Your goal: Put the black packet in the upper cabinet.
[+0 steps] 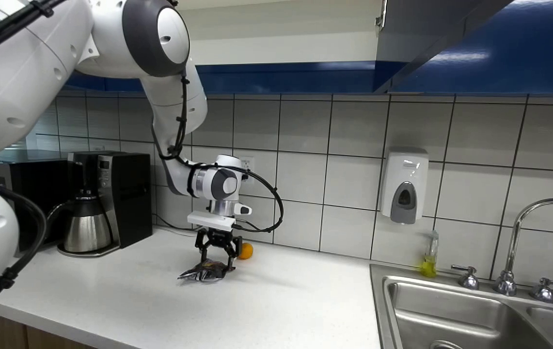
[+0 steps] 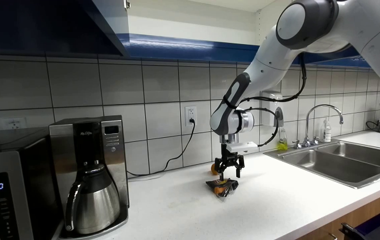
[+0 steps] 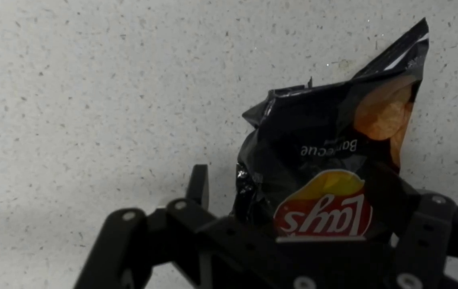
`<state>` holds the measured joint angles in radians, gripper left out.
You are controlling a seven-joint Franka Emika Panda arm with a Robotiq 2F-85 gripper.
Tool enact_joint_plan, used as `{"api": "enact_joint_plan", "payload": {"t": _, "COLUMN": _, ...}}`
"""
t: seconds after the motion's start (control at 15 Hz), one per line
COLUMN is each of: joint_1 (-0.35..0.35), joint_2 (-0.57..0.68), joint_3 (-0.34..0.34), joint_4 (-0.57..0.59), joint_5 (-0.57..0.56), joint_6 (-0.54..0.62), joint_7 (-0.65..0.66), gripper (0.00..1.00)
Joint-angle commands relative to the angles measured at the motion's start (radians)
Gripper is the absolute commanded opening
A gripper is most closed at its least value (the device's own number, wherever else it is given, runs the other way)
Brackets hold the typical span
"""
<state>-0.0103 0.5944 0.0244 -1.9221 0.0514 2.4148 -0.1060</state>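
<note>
The black packet, a crumpled dark chip bag, lies on the white counter in both exterior views (image 1: 204, 271) (image 2: 223, 188) and fills the right middle of the wrist view (image 3: 313, 120). My gripper (image 1: 217, 264) is open, pointing down right over the packet; it also shows open in an exterior view (image 2: 230, 176) and in the wrist view (image 3: 303, 192). In the wrist view one finger stands left of the packet with a gap; the other is at its right side, contact unclear. The upper cabinet (image 1: 286, 77) (image 2: 190, 46) has dark blue edges and a pale interior, opened above the counter.
A small orange ball (image 1: 246, 250) lies behind the gripper by the tiled wall. A coffee maker (image 2: 113, 146) and microwave (image 2: 16, 173) stand at one end of the counter, a sink (image 1: 450, 310) at the other. An open blue cabinet door (image 1: 494, 53) juts out overhead.
</note>
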Motion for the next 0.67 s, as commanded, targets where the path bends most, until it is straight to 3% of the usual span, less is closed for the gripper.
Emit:
{"api": "enact_joint_plan", "payload": {"t": 0.0, "joint_1": -0.009, "joint_2": 0.028, "joint_3": 0.013, "joint_4": 0.047, "joint_5": -0.01, "joint_6": -0.021, "joint_7": -0.022, "gripper": 0.74}}
{"api": "enact_joint_plan", "payload": {"t": 0.6, "joint_1": -0.013, "joint_2": 0.047, "joint_3": 0.011, "joint_4": 0.076, "joint_5": -0.011, "joint_6": -0.023, "joint_7": -0.025, "gripper": 0.05}}
